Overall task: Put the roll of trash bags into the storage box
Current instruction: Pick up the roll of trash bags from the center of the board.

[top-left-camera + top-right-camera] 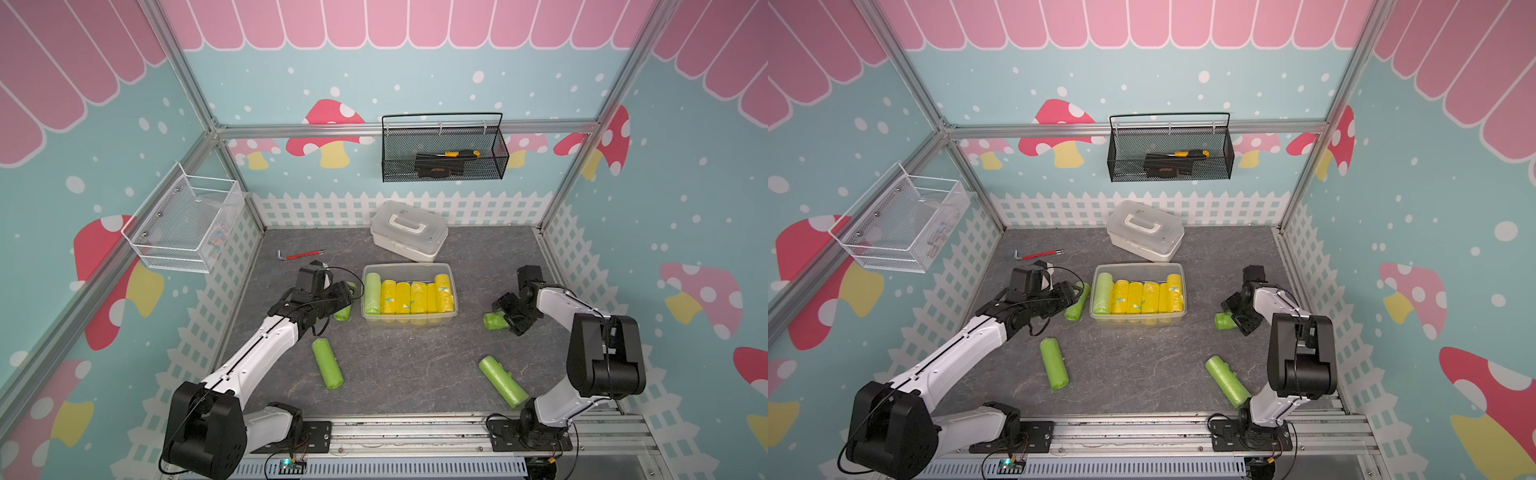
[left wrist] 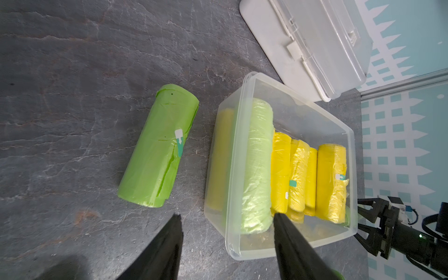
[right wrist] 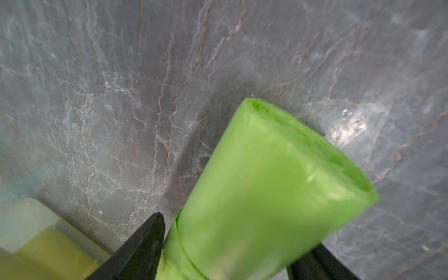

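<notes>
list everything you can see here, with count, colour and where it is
storage box: 1, clear, centre of the table
boxed green roll: 1, pale green, at the box's left end
yellow rolls: about 5, side by side in the box
loose green rolls: 4; left of the box, front left, front right, at the right gripper
white case: 1, handled, behind the box
hex key: 1, red and silver, back left
black wire basket: 1, back wall, holding a screwdriver
white mesh basket: 1, left wall
table: 1, grey
left gripper: black, open, holding nothing
right gripper: black, jaws flanking a green roll, grip unclear
</notes>
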### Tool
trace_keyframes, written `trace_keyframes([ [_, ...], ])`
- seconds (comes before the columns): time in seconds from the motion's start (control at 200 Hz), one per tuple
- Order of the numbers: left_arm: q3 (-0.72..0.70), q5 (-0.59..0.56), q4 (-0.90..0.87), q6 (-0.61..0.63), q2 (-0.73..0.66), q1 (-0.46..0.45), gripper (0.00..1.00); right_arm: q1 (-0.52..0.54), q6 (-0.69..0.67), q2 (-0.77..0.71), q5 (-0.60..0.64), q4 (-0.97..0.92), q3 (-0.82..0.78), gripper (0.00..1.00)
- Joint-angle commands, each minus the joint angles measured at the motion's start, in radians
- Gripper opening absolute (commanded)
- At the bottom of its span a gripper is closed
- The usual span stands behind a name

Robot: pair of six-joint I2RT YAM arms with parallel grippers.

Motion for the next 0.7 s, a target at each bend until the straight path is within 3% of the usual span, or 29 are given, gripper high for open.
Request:
trace_keyframes([
  [0.0, -0.015, 0.002, 0.006, -0.005, -0.027, 0.006, 0.62, -0.007, -0.061, 0.024, -0.007, 0.010, 0.013, 0.71],
  [0.385, -0.026, -0.007, 0.000, -0.007, -0.044, 0.007, 0.62, -0.007, -0.163, 0.047, -0.008, 0.002, 0.026, 0.55],
  [0.56, -0.029, -0.008, 0.000, -0.008, -0.048, 0.007, 0.62, -0.007, -0.249, 0.090, -0.027, -0.044, 0.066, 0.53],
  [0.695, -0.033, -0.008, -0.001, -0.011, -0.053, 0.008, 0.62, -0.007, -0.277, 0.110, -0.044, -0.046, 0.077, 0.44],
])
